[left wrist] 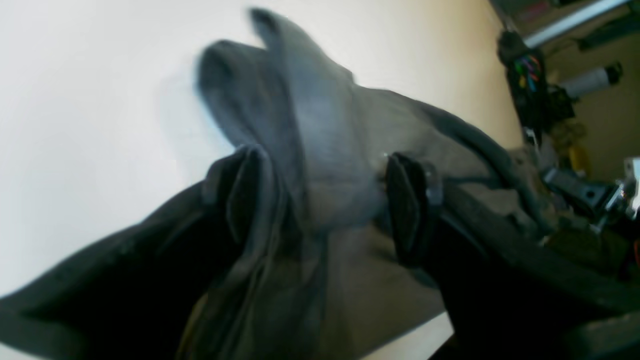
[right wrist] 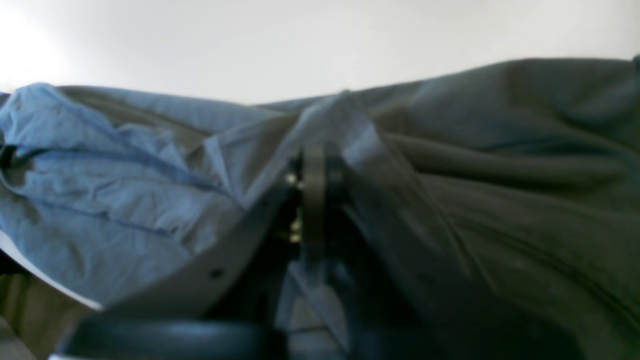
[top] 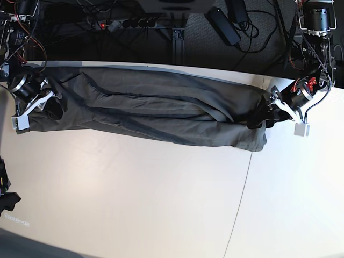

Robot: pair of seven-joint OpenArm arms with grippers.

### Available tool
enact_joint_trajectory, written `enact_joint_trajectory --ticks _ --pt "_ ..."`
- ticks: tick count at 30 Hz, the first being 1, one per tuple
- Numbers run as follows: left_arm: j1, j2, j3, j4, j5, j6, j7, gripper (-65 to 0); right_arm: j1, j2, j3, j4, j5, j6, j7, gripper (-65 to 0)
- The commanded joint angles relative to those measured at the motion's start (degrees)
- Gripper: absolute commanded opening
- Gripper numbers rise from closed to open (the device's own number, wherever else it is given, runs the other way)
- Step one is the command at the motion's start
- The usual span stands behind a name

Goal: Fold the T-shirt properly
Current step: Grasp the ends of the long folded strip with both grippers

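Currently T-shirt (top: 150,110) stretched as long band across far surface (top: 161,204). Right gripper (right wrist: 314,200) clamped on cloth at left end; left gripper (left wrist: 325,200) spread wide around bunch at right end. Risk: unheld right end slips, sags, folds crooked.

Tabletop (top: 134,199): broad, pale cream-white, matte; a thin dark seam (top: 242,193) runs from its far edge toward the near edge on the base view's right. Light: bright and even, glaring white in both wrist views. Floor (top: 215,43) beyond the far edge: dark, in shadow. Power strip (top: 129,23): black, one red indicator lit, lying among tangled black cables (top: 258,27). Black adapter brick (top: 224,25) nearby.
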Motion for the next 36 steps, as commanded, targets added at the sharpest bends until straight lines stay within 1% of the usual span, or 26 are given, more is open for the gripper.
enact_joint_trajectory --ticks 1,4,5,6,7,8,9,10,12,13,14,17,23,26,28,30,33,36 --pt "0.42 -0.11 0.26 -0.04 4.44 -0.03 2.34 -21.5 0.44 1.14 0.48 0.74 0.87 4.7 0.85 -65.0" --pt "0.44 0.15 0.33 -0.04 7.52 -0.03 1.36 -21.9 0.44 1.14 0.48 0.74 0.9 4.7 0.85 -65.0" --pt "0.44 0.11 0.33 -0.04 8.02 -0.03 0.28 -24.0 0.44 1.14 0.48 0.74 0.9 4.7 0.85 -65.0" --pt "0.42 0.09 0.31 -0.04 8.46 -0.03 -0.66 -29.9 0.46 1.14 0.48 0.74 0.9 4.7 0.85 -65.0" --pt "0.39 0.11 0.31 -0.04 8.66 -0.03 -1.64 -39.2 0.46 1.14 0.48 0.74 0.92 4.7 0.87 -65.0" --pt "0.42 0.11 0.31 -0.04 8.81 -0.03 -3.52 -50.0 0.46 1.14 0.48 0.74 0.92 4.7 0.87 -65.0" --pt "0.42 0.11 0.31 -0.04 9.05 -0.03 -6.14 -59.0 0.48 1.14 0.48 0.74 0.92 4.7 0.87 -65.0" --pt "0.39 0.11 0.31 -0.04 10.14 -0.03 -9.44 -65.0 0.59 1.16 0.48 0.74 0.92 4.7 0.87 -65.0" --pt "0.07 0.11 0.33 -0.04 13.29 -0.03 -16.55 -65.0 0.59 1.33 0.48 0.76 1.55 4.7 0.9 -65.0" --pt "-0.42 0.11 0.33 -0.04 15.61 -0.03 -19.23 -65.0 0.59 1.49 0.48 0.79 2.01 4.7 0.87 -65.0" --pt "-1.09 0.13 0.35 -0.04 18.14 -0.03 -20.83 -65.0 0.61 1.55 0.5 0.81 2.12 4.7 0.9 -65.0" --pt "-4.24 0.13 0.63 -0.04 22.14 -0.03 -21.03 -65.0 0.72 1.57 0.5 0.83 2.64 4.7 0.9 -65.0" --pt "-11.85 0.02 2.47 -0.76 26.75 -0.03 -19.26 -65.0 0.92 1.57 0.5 1.68 4.15 4.7 0.92 -65.0" --pt "-16.39 -0.9 4.42 -4.04 30.23 -0.03 -19.3 -65.0 0.92 1.6 0.87 2.84 4.09 4.7 0.87 -65.0" --pt "-19.69 -1.86 5.55 -7.48 31.06 -0.03 -19.28 -65.0 0.9 1.6 1.42 3.54 4.07 4.7 0.83 -65.0" --pt "-22.67 -2.8 6.21 -10.75 31.04 -0.03 -18.53 -65.0 0.9 1.6 2.01 3.82 4.09 4.72 0.46 -65.0" --pt "-25.7 -3.63 6.19 -12.0 30.32 -0.03 -13.7 -65.0 0.9 1.6 2.43 3.85 4.11 4.72 0.0 -65.0" --pt "-26.08 -3.67 6.21 -9.18 23.47 -0.03 -7.69 -65.0 0.9 1.57 2.43 3.85 4.11 4.7 0.02 -65.0"
